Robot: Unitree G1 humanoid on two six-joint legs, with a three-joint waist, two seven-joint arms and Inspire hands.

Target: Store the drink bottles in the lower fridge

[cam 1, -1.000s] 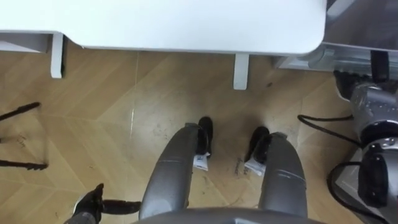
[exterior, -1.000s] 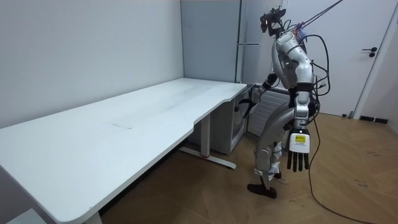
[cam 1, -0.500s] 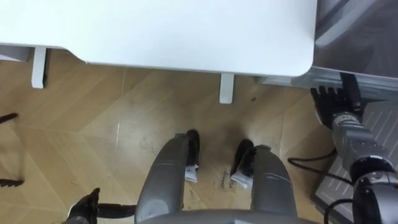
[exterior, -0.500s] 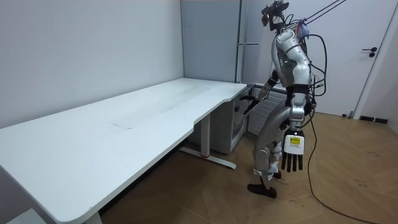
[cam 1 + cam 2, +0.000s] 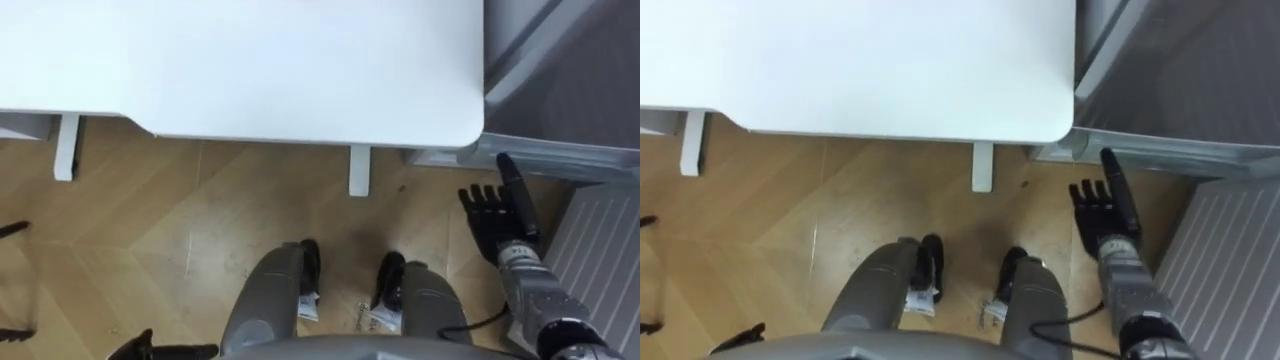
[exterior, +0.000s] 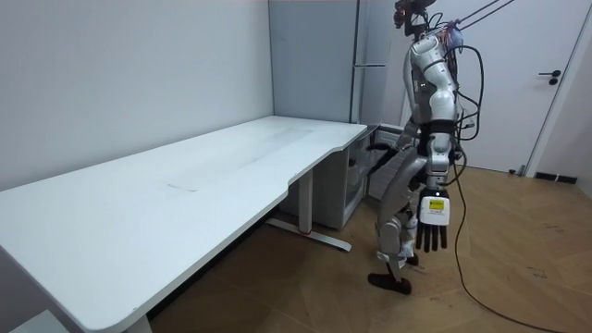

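Past the white desk (image 5: 250,60) corner in the left eye view, holding the right hand (image 5: 497,212) out flat, fingers straight and empty, toward the grey fridge (image 5: 570,90), likely lining up on its lower door. Across the room view, standing at the desk's end, letting the left hand (image 6: 432,220) hang idle, fingers straight, carrying nothing. Showing the same in the right eye view; judging the drinks not yet picked up.

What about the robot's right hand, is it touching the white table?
Apart. The left eye view shows the right hand, fingers straight, off the white table's corner, with a clear gap between it and the table edge.
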